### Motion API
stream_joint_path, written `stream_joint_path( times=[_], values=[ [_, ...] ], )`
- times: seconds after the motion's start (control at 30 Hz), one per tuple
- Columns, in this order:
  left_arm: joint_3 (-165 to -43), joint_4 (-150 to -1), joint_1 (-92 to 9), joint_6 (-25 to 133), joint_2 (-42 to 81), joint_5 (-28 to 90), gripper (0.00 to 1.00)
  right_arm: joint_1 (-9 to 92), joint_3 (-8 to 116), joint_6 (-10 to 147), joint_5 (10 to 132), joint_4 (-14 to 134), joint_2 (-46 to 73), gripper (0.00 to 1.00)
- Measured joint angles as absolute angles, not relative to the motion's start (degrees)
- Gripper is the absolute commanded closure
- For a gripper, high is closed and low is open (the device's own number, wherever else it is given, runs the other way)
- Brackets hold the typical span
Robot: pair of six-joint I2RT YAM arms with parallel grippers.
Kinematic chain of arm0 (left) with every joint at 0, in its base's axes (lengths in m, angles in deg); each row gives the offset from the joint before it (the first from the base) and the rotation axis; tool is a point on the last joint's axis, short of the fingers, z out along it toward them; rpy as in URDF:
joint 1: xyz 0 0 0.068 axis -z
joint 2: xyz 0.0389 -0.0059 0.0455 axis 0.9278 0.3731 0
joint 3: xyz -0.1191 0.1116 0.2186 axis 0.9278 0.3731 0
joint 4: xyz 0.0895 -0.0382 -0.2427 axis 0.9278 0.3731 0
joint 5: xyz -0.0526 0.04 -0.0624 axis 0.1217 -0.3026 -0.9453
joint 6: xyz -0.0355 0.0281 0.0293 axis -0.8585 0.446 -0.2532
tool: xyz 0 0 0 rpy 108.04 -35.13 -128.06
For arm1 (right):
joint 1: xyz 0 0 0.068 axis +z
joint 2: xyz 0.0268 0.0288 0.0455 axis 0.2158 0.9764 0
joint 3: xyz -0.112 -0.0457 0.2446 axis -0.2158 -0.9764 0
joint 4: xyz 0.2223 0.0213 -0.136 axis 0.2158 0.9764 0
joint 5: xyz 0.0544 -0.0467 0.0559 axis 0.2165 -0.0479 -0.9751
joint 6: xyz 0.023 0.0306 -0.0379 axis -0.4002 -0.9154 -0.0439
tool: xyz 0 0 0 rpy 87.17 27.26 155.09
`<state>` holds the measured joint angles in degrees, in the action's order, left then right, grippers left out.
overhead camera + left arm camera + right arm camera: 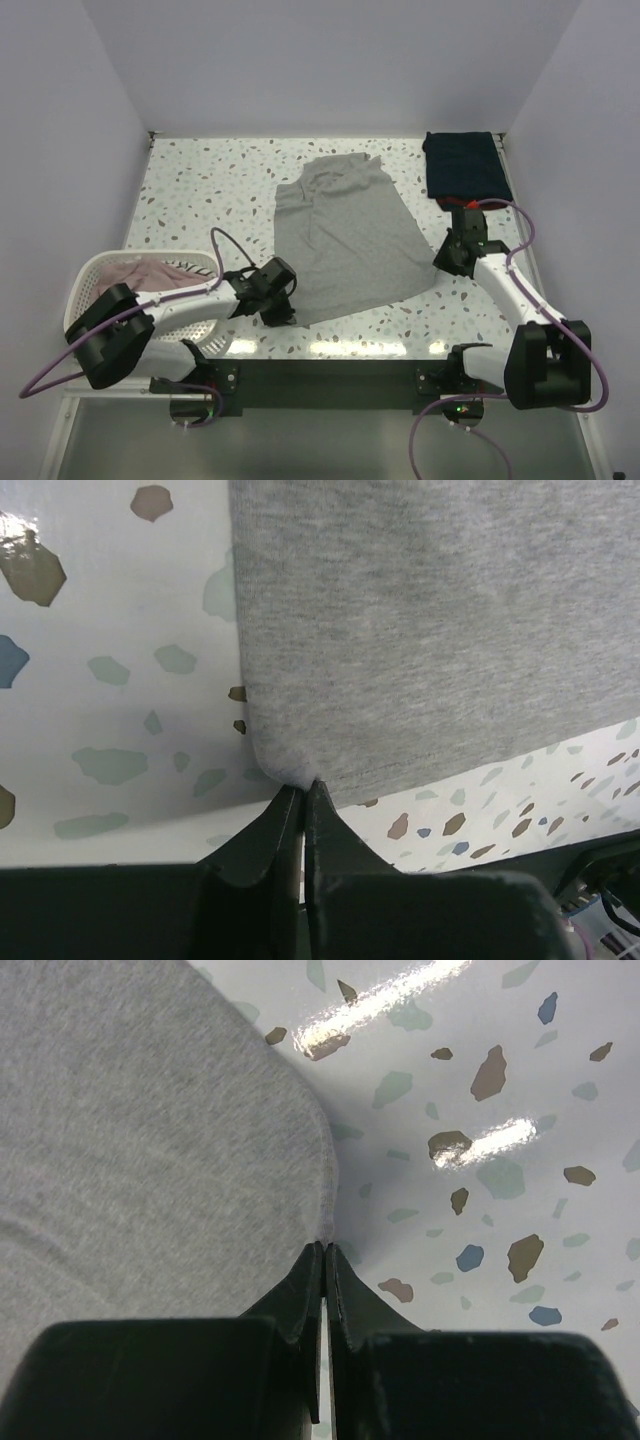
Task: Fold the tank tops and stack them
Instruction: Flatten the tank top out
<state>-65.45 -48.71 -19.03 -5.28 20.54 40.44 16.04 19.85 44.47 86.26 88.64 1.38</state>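
In the middle of the table [190,190] lies the grey tank top [345,235], which we judge light and limp, and our left gripper [303,788] and right gripper [325,1250] each pinch a near hem corner, a sound hold.

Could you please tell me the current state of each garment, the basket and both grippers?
grey tank top: spread flat, unfolded.
navy tank top: folded, at the table's far right corner.
basket: upright, near left.
pinkish tops: crumpled in the basket.
left gripper: shut on the grey tank top's near left corner.
right gripper: shut on its near right corner.
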Motion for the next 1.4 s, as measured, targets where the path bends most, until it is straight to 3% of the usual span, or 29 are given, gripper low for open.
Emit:
stream_joint_path(
  times=[0.23,0.37,0.77,1.1,1.4],
  values=[
    [-67.92,-45.03,-21.44,-0.64,19.51,45.06,1.0,16.02,20.61,44.31,85.05,89.78,-0.54,1.0],
    [-74.94,-40.25,-28.19,5.72,14.09,48.79,1.0,15.97,27.28,43.29,84.38,93.43,-3.64,1.0],
    [-119.68,-38.98,-30.53,23.9,3.43,57.97,1.0,15.82,67.87,38.92,83.61,98.36,-12.3,1.0],
    [-136.16,-46.67,-30.53,30.33,-0.14,56.57,1.0,15.8,99.01,40.16,84.6,96.97,-14.13,1.0],
    [-144.79,-50.87,-30.51,34.98,6.23,58.19,1.0,15.8,99.87,40.6,84.57,93.82,-10.16,1.0]
  ],
)
